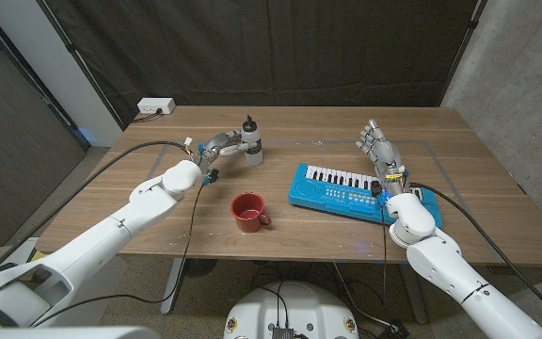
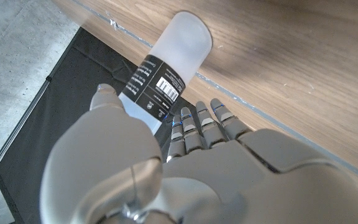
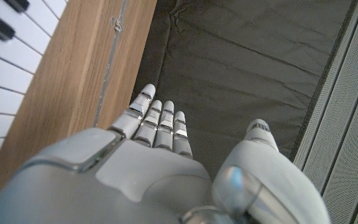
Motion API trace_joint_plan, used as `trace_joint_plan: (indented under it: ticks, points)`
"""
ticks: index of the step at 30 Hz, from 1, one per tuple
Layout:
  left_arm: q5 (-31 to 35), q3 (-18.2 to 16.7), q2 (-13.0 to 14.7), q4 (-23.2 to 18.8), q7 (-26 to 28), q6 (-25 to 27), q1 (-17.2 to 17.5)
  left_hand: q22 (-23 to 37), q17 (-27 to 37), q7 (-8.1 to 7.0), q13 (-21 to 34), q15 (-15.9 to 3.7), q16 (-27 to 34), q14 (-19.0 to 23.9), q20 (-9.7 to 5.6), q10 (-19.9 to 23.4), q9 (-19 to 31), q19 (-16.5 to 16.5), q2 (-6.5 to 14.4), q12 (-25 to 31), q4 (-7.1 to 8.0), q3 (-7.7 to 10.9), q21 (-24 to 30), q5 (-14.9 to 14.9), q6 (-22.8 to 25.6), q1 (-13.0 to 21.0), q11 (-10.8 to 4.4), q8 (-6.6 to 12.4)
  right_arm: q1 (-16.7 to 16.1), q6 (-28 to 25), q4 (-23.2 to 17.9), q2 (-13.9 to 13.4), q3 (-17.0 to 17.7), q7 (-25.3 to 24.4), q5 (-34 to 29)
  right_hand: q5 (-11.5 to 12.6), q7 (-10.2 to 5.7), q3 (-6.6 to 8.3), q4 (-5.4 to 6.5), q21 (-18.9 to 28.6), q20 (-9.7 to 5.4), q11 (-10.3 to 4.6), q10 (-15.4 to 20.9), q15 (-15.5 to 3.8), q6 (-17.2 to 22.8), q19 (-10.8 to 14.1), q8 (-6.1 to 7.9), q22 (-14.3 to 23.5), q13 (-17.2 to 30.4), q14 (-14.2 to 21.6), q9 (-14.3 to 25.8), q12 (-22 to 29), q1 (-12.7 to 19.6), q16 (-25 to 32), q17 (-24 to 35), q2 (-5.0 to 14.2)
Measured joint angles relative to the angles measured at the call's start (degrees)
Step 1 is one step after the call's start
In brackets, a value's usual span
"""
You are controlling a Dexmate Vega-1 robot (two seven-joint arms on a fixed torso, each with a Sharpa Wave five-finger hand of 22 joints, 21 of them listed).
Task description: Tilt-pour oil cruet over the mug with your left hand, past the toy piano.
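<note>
- My left hand [image 1: 216, 146] is at the cruet [image 1: 251, 143] on the far side of the surface [image 1: 139, 202]. In the left wrist view my fingers [image 2: 197, 127] and thumb are at the cruet's [image 2: 169, 68] dark-labelled body, though whether they hold it, and how firmly, I cannot tell.
- In the head view the cruet stands about upright with its base on or just above the surface; I cannot tell which.
- I judge this to be the grasp step: I cannot tell whether the cruet is taken yet, but the carry and the pour are not yet done.
- Next the move calls for a sure grip and a lift, then a carry toward me to the mug [image 1: 248, 212], which sits near the front edge and well apart from the cruet, and only then a tilt with the spout over the rim.
- The piano [image 1: 342, 192] lies to the right of the mug, so I should keep my path clear of its near corner.
- The cruet is frosted white with a dark cap; I cannot see any level of oil through it.
- The mug is red, upright, with its mouth open to the top; its inside looks dark and I see nothing in it.
- My right hand [image 1: 382, 153] stands beyond the piano with its fingers apart and straight, holding nothing.
</note>
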Motion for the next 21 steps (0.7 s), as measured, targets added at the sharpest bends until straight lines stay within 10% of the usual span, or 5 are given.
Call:
trace_joint_plan:
  ticks: [21]
  points:
    - [-7.86,-8.45,1.11,-11.00,6.69,1.18,8.63,0.03,0.27,0.59,-0.01,0.10,0.45,0.96,0.00,0.38,-0.01,0.01,-0.06,0.48,3.01,-2.98,0.27,0.00,1.16,-6.08,1.13,0.65,0.97,2.95,2.90,-2.92,2.15,6.61,3.74,0.00,0.00,-0.24,0.24,-0.45,0.00,0.00,0.00,0.31,-0.01,0.00,0.00,0.00,0.00,-0.32,0.00,0.00,0.00,-0.02,0.16,0.00]
